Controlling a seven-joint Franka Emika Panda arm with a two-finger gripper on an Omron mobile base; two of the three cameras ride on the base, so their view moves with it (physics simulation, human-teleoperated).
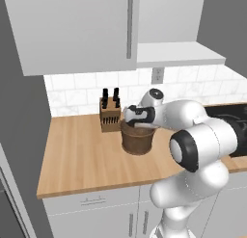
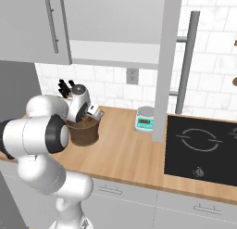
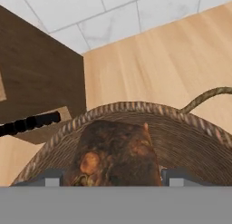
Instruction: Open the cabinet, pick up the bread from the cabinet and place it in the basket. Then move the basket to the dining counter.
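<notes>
The round dark-brown basket (image 1: 138, 141) (image 2: 84, 132) stands on the wood worktop beside the knife block. My gripper (image 1: 133, 122) (image 2: 94, 114) (image 3: 113, 177) hovers right over its woven rim (image 3: 136, 108), pointing down into it. The dark-brown bread (image 3: 115, 150) sits between my two fingertips (image 3: 54, 177), just inside the basket, and the gripper is shut on it. The pale grey cabinet (image 1: 72, 30) hangs above; its right door (image 2: 165, 61) stands open, edge-on, baring the white shelf (image 1: 178, 54) (image 2: 115, 53). The dining counter is out of view.
A wooden knife block (image 1: 110, 114) (image 3: 41, 78) stands close behind the basket on its left. A small kitchen scale (image 2: 145, 119) sits to the right, then the black hob (image 2: 203, 147). The open door's bar handle (image 2: 187, 61) juts out over the worktop.
</notes>
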